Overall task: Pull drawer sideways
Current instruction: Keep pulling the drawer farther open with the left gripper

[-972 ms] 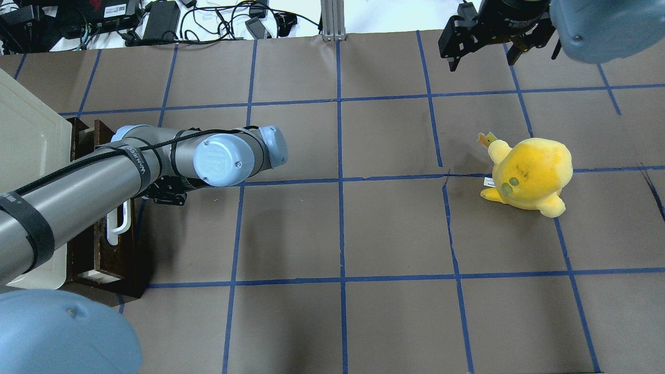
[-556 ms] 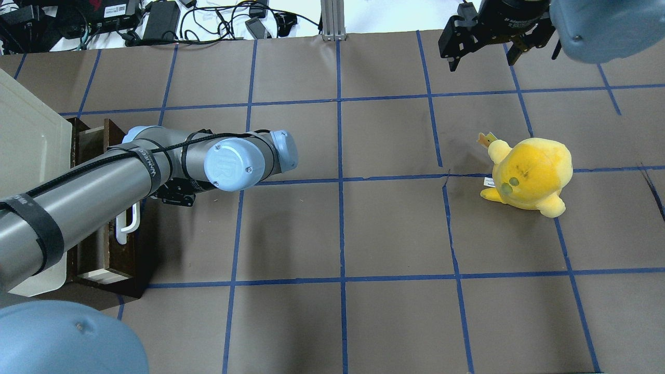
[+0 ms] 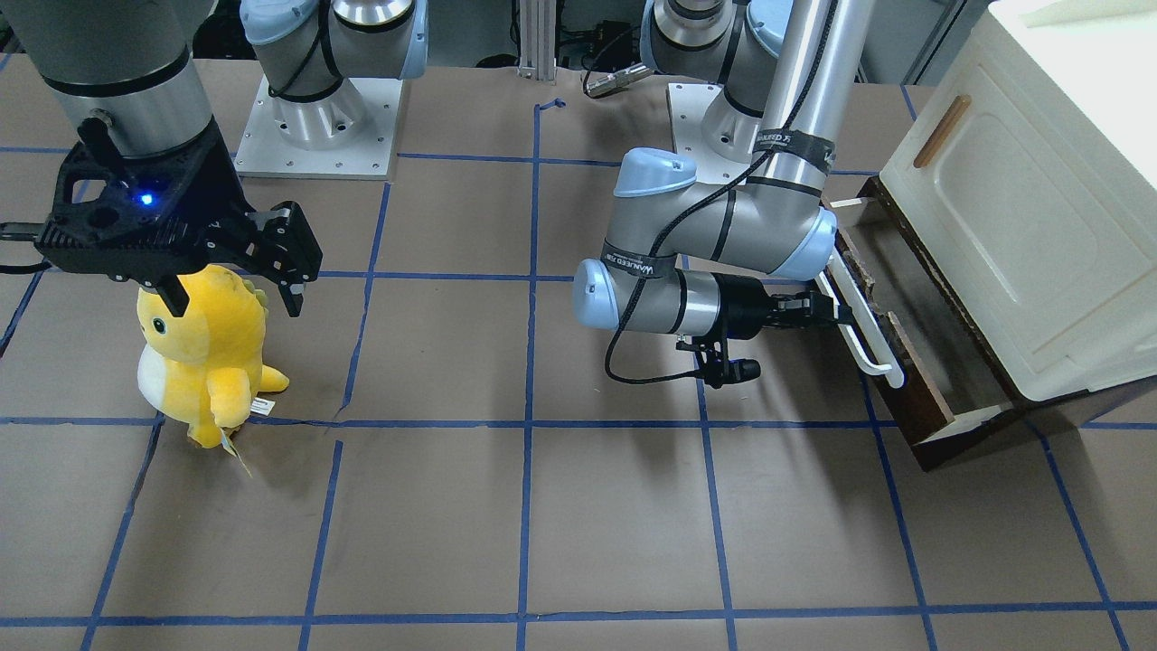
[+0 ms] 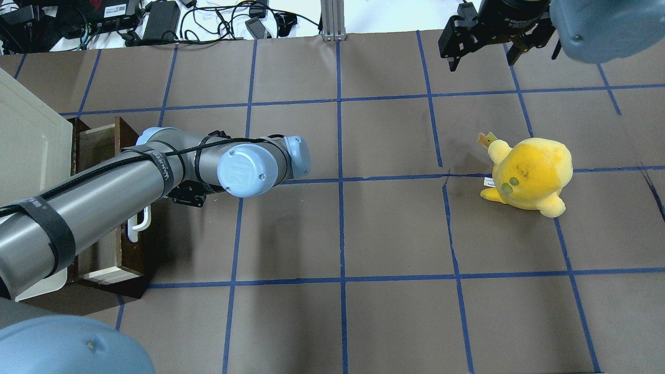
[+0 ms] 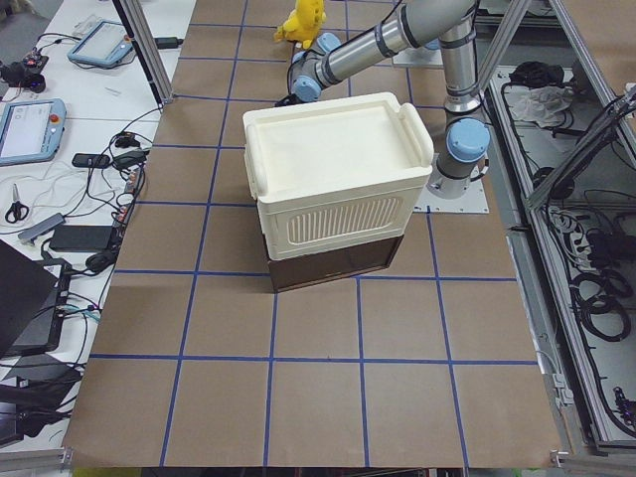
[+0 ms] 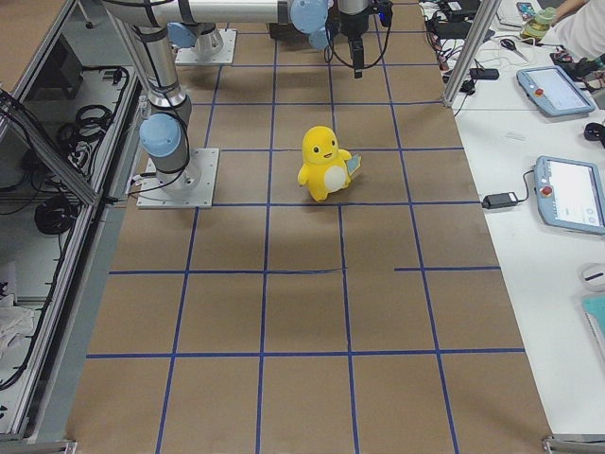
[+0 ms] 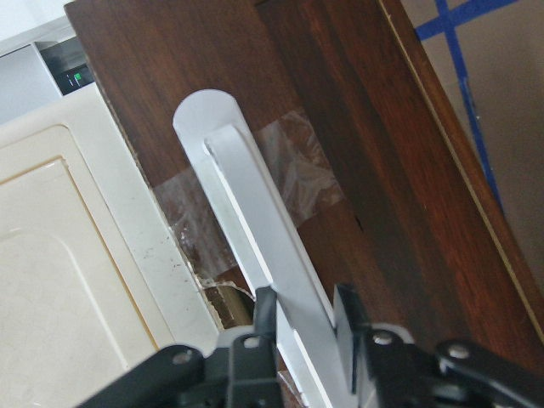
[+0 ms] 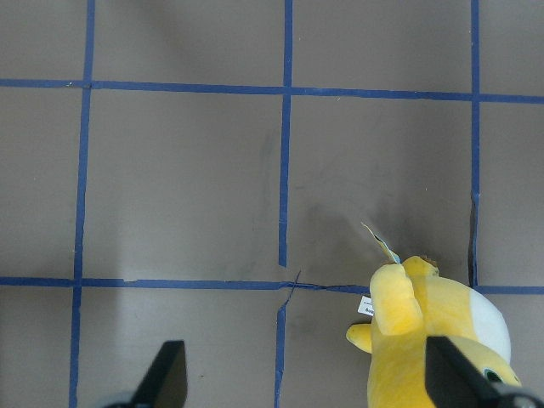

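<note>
The drawer [image 3: 940, 348] has a dark brown front [image 7: 365, 153] and a long white bar handle [image 3: 872, 342]. It stands partly pulled out from under the cream cabinet [image 3: 1021, 199], at the left in the overhead view [image 4: 104, 249]. My left gripper [image 3: 839, 313] is shut on the handle. In the left wrist view its fingers [image 7: 265, 310] clamp the bar [image 7: 246, 195] from both sides. In the overhead view the forearm hides this gripper. My right gripper [image 4: 483, 56] is open and empty, high above the table near the yellow plush.
A yellow plush toy [image 4: 530, 174] stands on the table's right side, under my right gripper in the front-facing view [image 3: 203, 353]. The cream cabinet [image 5: 338, 169] sits at the table's left end. Cables and power bricks [image 4: 161, 21] lie beyond the far edge.
My left arm has moved right in the overhead view with the handle in its grip. The drawer has slid further out of the cabinet. The right arm has not moved.
</note>
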Robot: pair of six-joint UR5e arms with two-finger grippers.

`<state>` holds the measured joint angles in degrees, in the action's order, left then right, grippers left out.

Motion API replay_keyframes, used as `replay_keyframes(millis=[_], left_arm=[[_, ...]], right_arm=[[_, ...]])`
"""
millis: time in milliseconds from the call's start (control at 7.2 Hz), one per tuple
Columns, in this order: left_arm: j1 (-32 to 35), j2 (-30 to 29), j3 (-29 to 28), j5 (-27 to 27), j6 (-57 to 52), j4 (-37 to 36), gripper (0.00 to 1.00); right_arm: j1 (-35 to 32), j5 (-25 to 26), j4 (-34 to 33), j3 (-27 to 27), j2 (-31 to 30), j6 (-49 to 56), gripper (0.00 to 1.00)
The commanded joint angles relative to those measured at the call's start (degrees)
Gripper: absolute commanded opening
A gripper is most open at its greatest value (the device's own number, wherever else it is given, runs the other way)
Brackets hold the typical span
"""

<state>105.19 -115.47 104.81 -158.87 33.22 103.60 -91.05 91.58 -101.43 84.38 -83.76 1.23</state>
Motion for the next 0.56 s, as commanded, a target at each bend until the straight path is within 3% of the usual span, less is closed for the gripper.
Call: replay_keyframes(millis=[0,417], left_arm=[[0.98,-0.02,-0.13,-0.03,-0.09,-0.06,0.16],[1.59,-0.02,-0.31,0.06,-0.09,-0.24,0.16]], right_arm=[[0.00,0.00,0.00,0.00,0.00,0.00,1.00],[0.00,0.00,0.00,0.00,0.00,0.00,1.00]])
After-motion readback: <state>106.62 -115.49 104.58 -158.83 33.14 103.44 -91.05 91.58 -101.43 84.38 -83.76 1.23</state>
